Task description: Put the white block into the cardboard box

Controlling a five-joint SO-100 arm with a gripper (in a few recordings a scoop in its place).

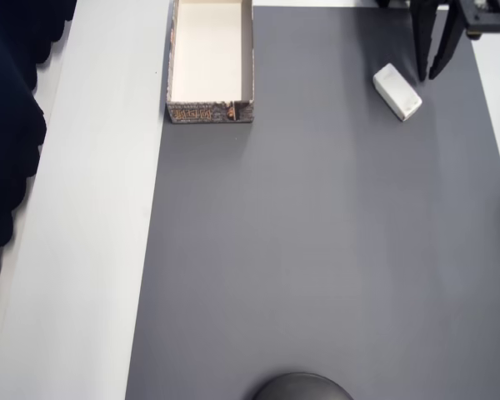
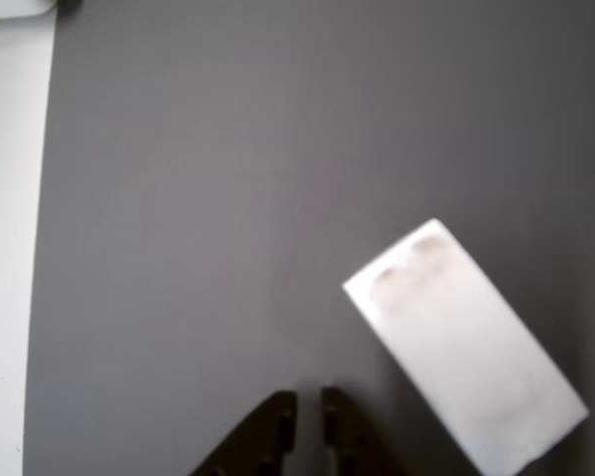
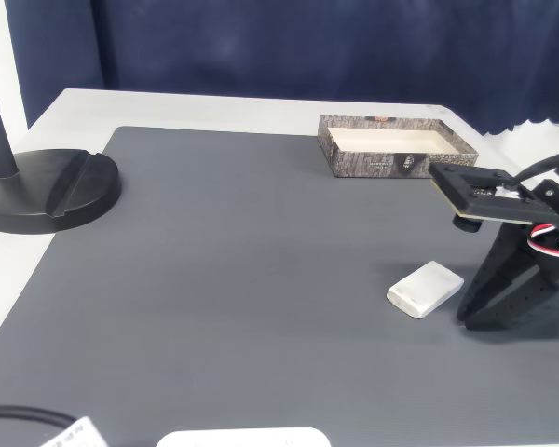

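The white block (image 1: 397, 92) lies flat and slanted on the grey mat near the upper right of the overhead view. My black gripper (image 1: 427, 77) stands just to its right, tips down by the mat, slightly open with nothing between the fingers. In the wrist view the block (image 2: 466, 342) lies right of my gripper (image 2: 307, 409), apart from it. The fixed view shows the block (image 3: 425, 288) left of the gripper (image 3: 466, 317). The cardboard box (image 1: 210, 111) sits open at the mat's top left edge, its cream inside bare; in the fixed view the box (image 3: 391, 163) is at the far side.
A grey mat (image 1: 317, 250) covers most of the white table (image 1: 92, 250). A black round stand base (image 3: 51, 191) sits on the left in the fixed view, and the same base (image 1: 302, 387) shows at the overhead's bottom edge. A dark blue curtain (image 3: 307, 47) hangs behind.
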